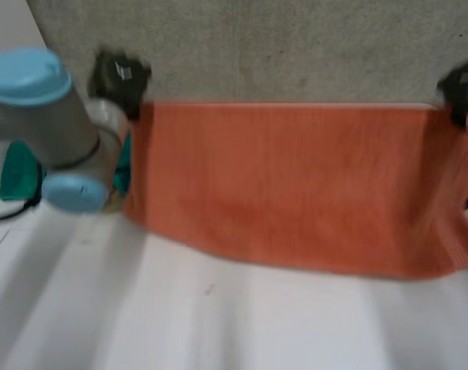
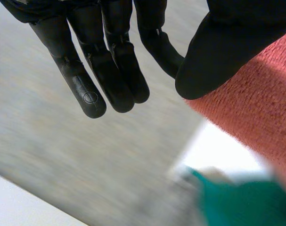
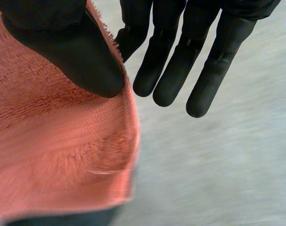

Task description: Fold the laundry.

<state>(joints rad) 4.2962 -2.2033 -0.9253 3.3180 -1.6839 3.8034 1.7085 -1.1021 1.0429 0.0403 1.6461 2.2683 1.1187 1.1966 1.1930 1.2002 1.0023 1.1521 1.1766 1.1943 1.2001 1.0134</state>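
Observation:
An orange towel point(image 1: 295, 185) hangs stretched wide between my two hands, its lower edge in the air above the white table point(image 1: 218, 316). My left hand point(image 1: 119, 77) holds its top left corner. In the left wrist view the thumb point(image 2: 218, 52) presses the towel point(image 2: 260, 113) against a curled finger, while the other fingers point(image 2: 110, 70) stay straight. My right hand point(image 1: 459, 89) holds the top right corner. In the right wrist view its thumb point(image 3: 72, 52) pinches the towel's edge point(image 3: 53, 150) against the nearest finger, and the other fingers point(image 3: 180, 66) are straight.
A green object point(image 1: 18, 173) lies at the table's left side beside my left arm, and it also appears below the left hand point(image 2: 246, 202). Grey floor point(image 1: 280, 46) lies beyond the table's far edge.

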